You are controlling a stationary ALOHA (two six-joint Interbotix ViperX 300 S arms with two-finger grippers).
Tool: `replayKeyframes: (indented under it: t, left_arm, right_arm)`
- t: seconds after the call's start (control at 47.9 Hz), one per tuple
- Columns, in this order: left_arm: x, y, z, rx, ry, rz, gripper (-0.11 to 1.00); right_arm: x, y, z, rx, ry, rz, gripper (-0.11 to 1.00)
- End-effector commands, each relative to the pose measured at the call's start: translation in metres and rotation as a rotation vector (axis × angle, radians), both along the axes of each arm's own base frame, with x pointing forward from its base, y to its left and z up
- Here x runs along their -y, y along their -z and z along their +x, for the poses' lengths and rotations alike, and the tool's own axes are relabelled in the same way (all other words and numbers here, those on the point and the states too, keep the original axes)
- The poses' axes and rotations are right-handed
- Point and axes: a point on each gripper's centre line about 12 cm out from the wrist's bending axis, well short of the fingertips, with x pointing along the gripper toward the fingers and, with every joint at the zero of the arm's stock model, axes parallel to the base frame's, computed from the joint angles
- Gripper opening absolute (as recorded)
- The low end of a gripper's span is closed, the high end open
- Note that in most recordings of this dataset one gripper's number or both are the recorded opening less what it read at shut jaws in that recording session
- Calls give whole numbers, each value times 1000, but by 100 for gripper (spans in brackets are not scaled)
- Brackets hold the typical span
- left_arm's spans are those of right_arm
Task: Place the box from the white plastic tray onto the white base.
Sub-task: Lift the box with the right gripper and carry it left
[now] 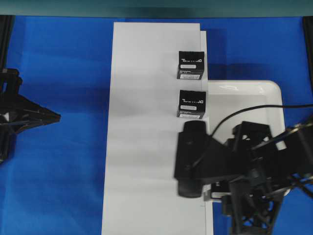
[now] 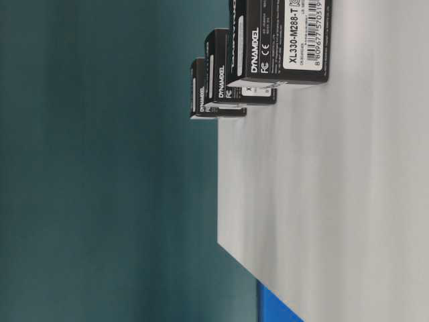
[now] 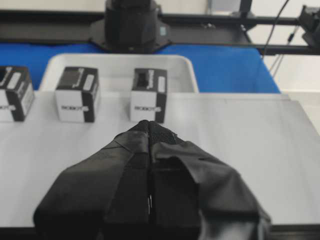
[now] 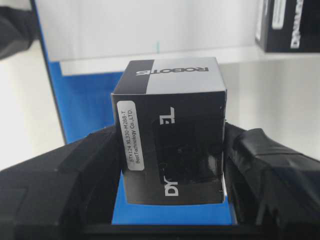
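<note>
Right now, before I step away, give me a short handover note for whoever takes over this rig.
Left gripper: shut, empty, parked off the white base's left side.
Right gripper: shut on a box.
In the left wrist view, three boxes line the base's edge by the white plastic tray.
Left to do: release the held box and check the tray, partly hidden, for more.

- The white base (image 1: 146,137) lies along the middle of the worktop (image 1: 63,171), running from its far edge to its near edge.
- The white plastic tray (image 1: 254,95) lies just beside the base's right edge, toward the worktop's right edge.
- Three boxes stand on the base along its right edge: the far box (image 1: 190,65), the middle box (image 1: 191,104) and the near box.
- A fourth box (image 4: 170,150) sits between the right claw (image 4: 170,180) fingers, over the base's right edge.
- The left claw (image 1: 46,116) is at the worktop's left edge, well apart from the base.
</note>
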Motion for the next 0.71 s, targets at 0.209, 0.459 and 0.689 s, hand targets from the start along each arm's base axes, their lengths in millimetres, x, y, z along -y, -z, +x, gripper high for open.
replayKeyframes:
  t: [0.209,0.459,0.689]
  left_arm:
    - [3,-10,2,23,13,2,-7]
    - [5,-12,-1,35,26,-1,-7]
    - [6,-15,-3,46,29,0,-7]
  right_arm:
    - [-3,32,28,-77,-10,-38,59]
    - [-5,52,40,-92,-6,-45,59]
    - [-5,81,43,-71,-8,-40,59]
